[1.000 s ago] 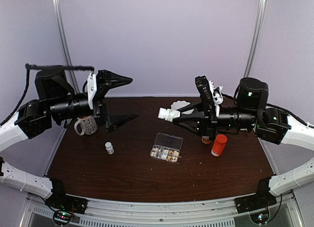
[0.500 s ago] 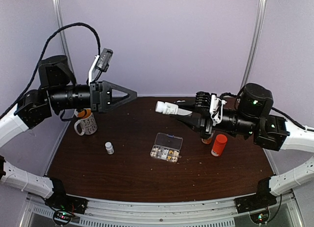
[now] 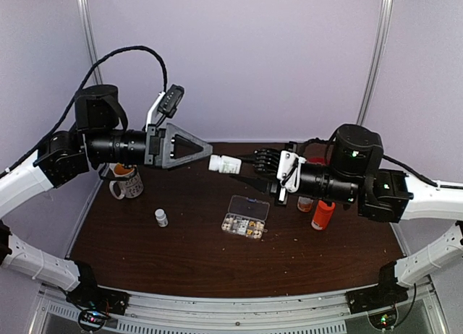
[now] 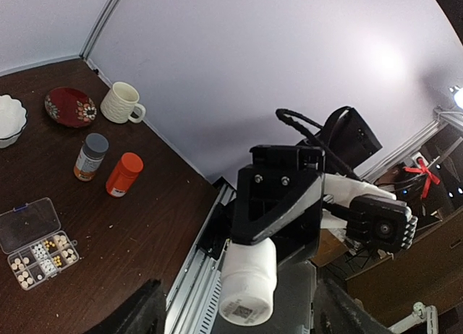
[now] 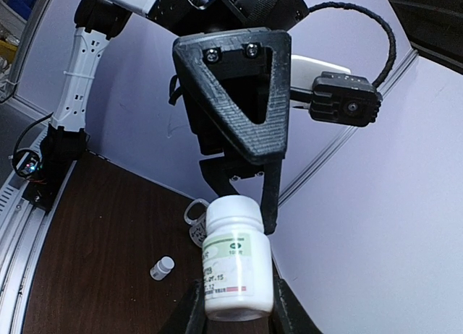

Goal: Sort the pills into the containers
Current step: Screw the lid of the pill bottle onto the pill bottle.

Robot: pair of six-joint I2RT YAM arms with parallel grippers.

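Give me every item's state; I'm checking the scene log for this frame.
white bottle: capped, held sideways in the air
right gripper: shut on it
left gripper: open, near its cap
pill organizer: lid open, pills inside
orange bottle: capped, upright
small white bottle: upright
mug: upright

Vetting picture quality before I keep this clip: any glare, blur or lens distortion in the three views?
Top external: even light, no glare, pill organizer small but legible. Left wrist: wide-angle bending of straight edges, a bright patch on the wall upper right, white bottle close and slightly soft. Right wrist: bottle label in focus, left end effector dark against the pale wall.
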